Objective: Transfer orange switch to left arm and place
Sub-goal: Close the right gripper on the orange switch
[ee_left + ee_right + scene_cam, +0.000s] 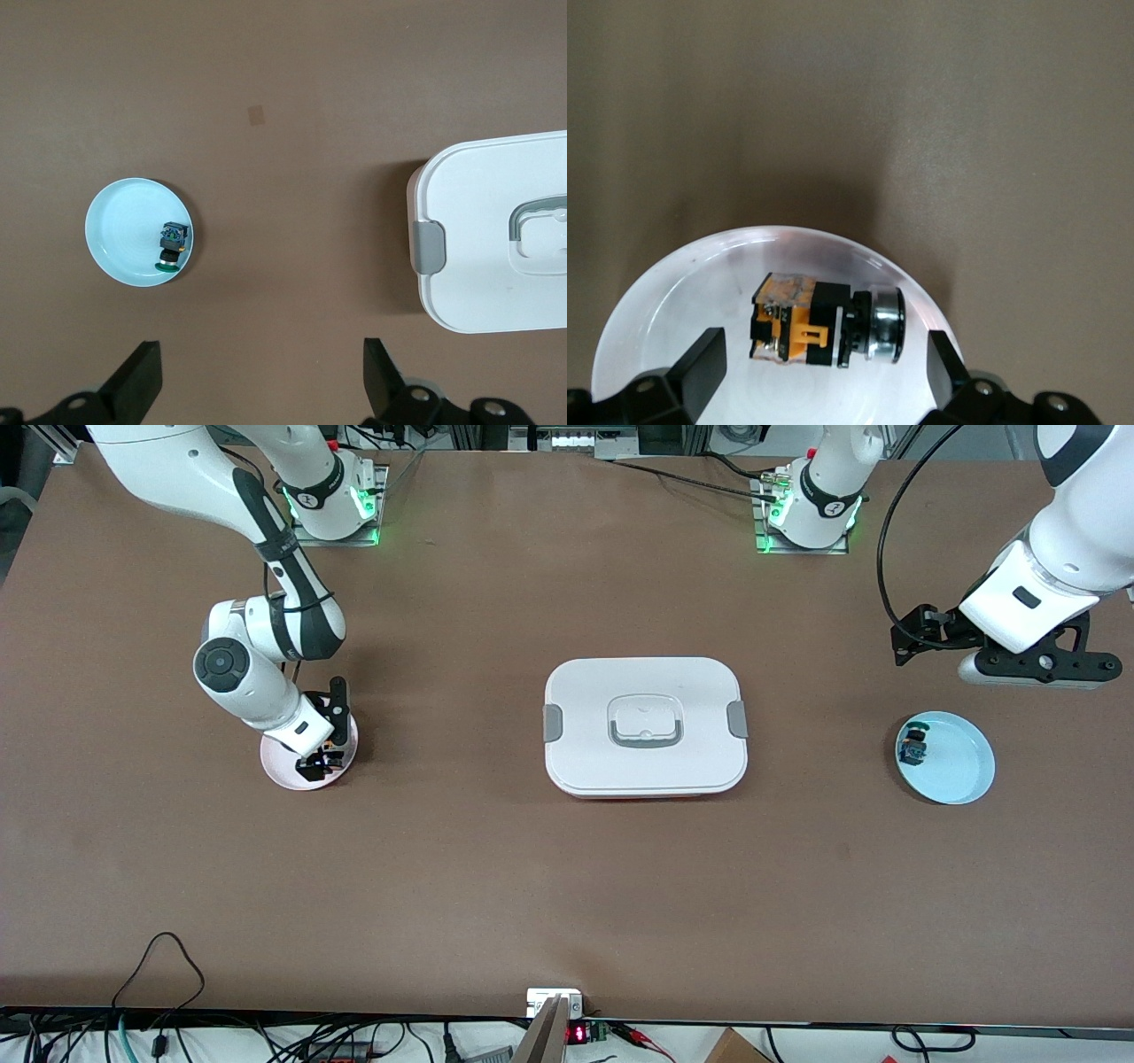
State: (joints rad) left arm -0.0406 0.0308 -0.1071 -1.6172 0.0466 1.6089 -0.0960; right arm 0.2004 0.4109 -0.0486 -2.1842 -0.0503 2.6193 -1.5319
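The orange switch (824, 323) lies on its side in a small pink plate (276, 769) toward the right arm's end of the table. My right gripper (824, 372) is low over that plate, open, with one finger on each side of the switch and not touching it; it also shows in the front view (321, 763). My left gripper (1041, 669) hangs open and empty in the air over the table beside a light blue plate (961, 766). The white box (645, 726) stands mid-table between the two plates.
The light blue plate (124, 239) holds a small blue-and-teal component (171, 245). The box (496, 230) has grey side clips and a recessed handle. Cables and a small display sit along the table edge nearest the front camera.
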